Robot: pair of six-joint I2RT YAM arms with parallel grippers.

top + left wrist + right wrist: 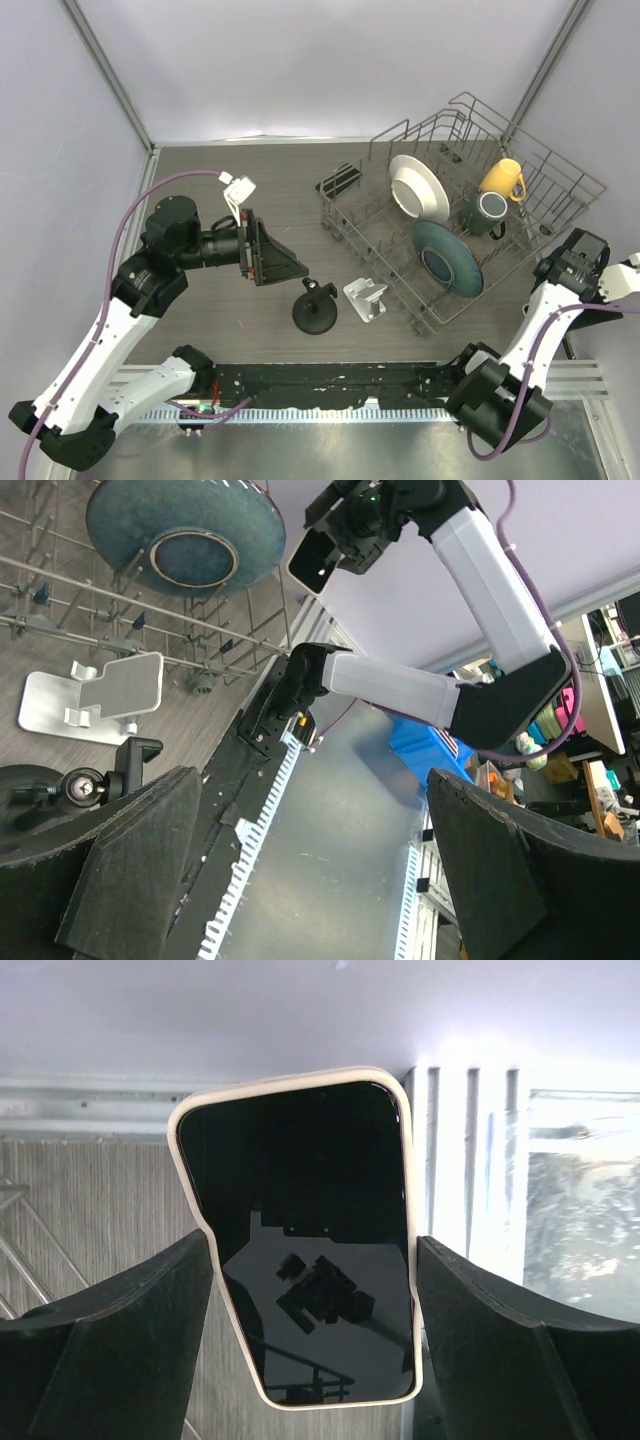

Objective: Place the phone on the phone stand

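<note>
The right gripper's (pixel 312 1300) two black fingers (pixel 130 1320) pinch the long sides of a dark-screened phone in a white case (pixel 300 1220). The phone is held in the air near the table's right edge, beside a wire dish rack (pixel 560 170). The left gripper's (pixel 293 265) fingers (pixel 140 870) are spread wide and empty, above the grey wood-grain table (pixel 220 310). A white angled metal phone stand (pixel 365 298) sits on the table between the arms, just beside a black round-based holder (pixel 315 310) and well apart from the phone.
</note>
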